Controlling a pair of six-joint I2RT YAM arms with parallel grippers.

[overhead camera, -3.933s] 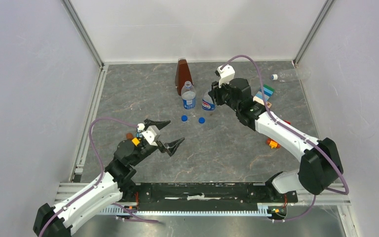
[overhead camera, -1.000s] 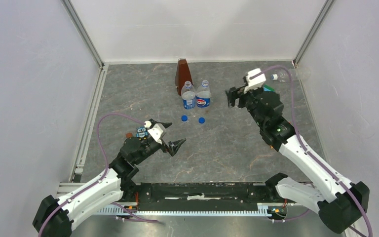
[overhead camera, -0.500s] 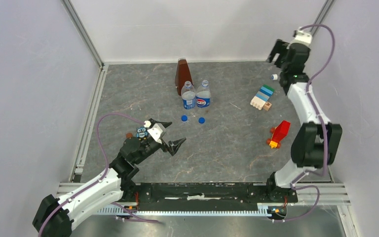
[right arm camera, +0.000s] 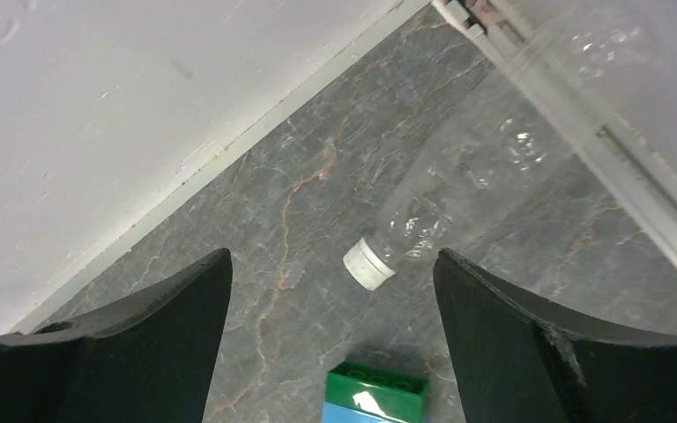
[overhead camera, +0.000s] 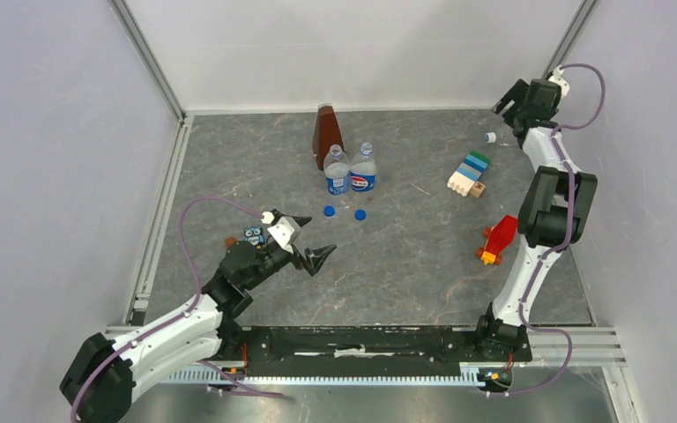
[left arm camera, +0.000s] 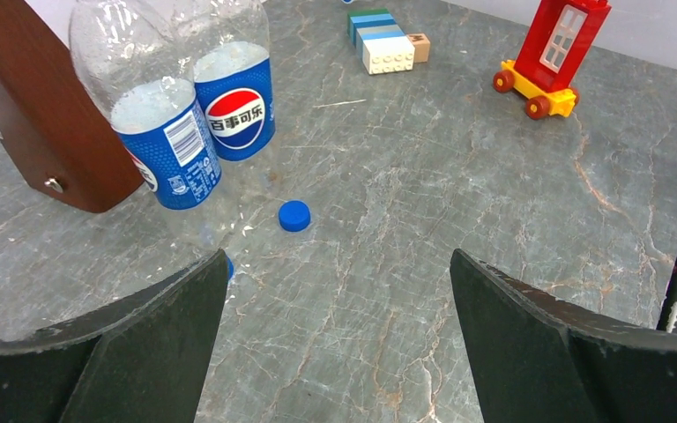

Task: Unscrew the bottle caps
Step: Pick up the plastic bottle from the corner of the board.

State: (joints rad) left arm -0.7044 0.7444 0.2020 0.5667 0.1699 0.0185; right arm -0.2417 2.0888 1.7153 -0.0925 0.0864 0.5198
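Observation:
Two clear bottles with blue labels stand side by side at the back centre; the left wrist view shows them as well. In front of them two blue bottle caps lie loose on the table. One cap shows whole, the other peeks from behind my left finger. My left gripper hovers open and empty short of them. A smaller unlabelled bottle lies in the far right corner with its white cap on. My right gripper hangs open above it.
A brown pyramid-shaped object stands just behind the labelled bottles. A stack of green, blue and white blocks lies near the corner bottle. A red toy on yellow wheels sits at the right. Walls and a metal rail close the corner.
My right arm left the right labelled bottle standing, swung to the far right corner, and now tips down over the lying bottle. The left gripper edged slightly right.

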